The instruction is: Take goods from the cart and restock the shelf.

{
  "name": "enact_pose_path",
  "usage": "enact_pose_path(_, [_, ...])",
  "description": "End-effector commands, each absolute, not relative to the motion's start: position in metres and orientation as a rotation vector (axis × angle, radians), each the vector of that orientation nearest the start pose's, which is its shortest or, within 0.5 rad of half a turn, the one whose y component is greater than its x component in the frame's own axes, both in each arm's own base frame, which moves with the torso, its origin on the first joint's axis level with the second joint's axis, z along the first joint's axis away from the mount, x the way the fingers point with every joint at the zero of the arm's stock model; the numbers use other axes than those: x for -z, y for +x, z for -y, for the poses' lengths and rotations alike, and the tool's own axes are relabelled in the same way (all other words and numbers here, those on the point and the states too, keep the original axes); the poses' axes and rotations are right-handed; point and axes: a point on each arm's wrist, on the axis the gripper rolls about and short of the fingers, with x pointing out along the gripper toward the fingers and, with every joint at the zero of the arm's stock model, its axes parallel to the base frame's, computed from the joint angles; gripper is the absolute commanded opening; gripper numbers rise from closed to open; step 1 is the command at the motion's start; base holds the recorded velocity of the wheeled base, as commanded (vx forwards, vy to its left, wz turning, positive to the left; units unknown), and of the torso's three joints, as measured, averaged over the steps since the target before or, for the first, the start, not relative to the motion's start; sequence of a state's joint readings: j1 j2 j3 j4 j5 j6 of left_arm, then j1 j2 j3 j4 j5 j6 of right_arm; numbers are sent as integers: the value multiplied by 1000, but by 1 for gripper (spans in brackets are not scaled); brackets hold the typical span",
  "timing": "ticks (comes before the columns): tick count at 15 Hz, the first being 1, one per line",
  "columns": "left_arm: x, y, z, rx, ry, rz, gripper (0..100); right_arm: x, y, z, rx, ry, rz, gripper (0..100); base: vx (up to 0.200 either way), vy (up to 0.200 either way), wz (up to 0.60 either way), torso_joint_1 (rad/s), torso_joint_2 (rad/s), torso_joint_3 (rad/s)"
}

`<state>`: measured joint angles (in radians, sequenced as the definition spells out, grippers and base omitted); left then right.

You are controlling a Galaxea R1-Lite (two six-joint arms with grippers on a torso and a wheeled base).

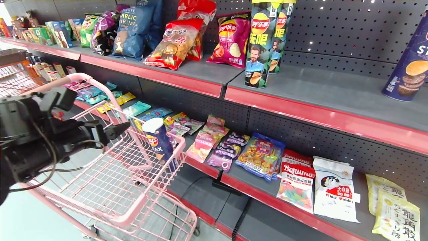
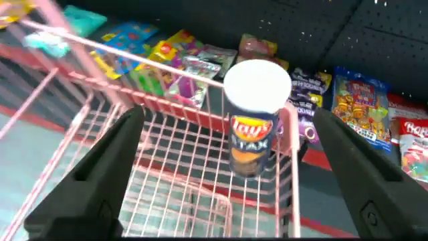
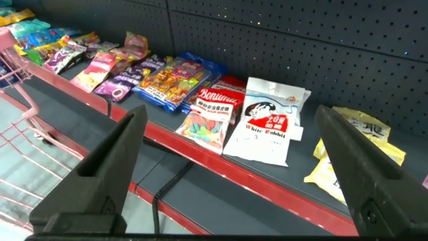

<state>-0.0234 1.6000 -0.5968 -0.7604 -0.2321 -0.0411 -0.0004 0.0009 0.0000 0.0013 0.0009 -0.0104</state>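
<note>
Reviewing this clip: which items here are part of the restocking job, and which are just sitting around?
Job: pink cart; blue chip canister standing in it; shelf; left end effector, open, facing the canister.
Just there: green chip canisters and snack bags on the upper shelf; candy bags and white pouch on the lower shelf.

Before me the upper shelf (image 1: 317,87) carries snack bags (image 1: 177,43), two green cans (image 1: 262,47) standing one behind the other, and a blue can (image 1: 409,63) at my right. Candy bags (image 1: 260,155) lie flat on the lower shelf (image 1: 267,197). The pink cart (image 1: 133,214) holds one upright can (image 1: 158,140).
</note>
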Motion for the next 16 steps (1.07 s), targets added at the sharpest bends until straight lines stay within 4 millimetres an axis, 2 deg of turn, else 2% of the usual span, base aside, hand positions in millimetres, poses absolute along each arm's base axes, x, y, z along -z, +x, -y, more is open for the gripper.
enact_pose_path(1, [-116, 318, 27, 317, -53, -327, 100, -75, -23, 0, -2, -11, -3, 100, 0, 0, 0, 0, 0, 0])
enact_pose_path(3, [-101, 328, 48, 376, -43, -326, 100, -75, -23, 0, -2, -12, -3, 100, 0, 0, 0, 0, 0, 0])
enact_pose_path(6, [-91, 335, 64, 420, -38, -348, 100, -75, -23, 0, -2, -11, -3, 100, 0, 0, 0, 0, 0, 0])
enact_pose_path(12, [-77, 361, 68, 420, -37, -348, 100, -75, -23, 0, -2, -11, -2, 100, 0, 0, 0, 0, 0, 0])
enact_pose_path(16, [-69, 365, 71, 424, -36, -349, 100, -75, -23, 0, -2, -11, -3, 100, 0, 0, 0, 0, 0, 0])
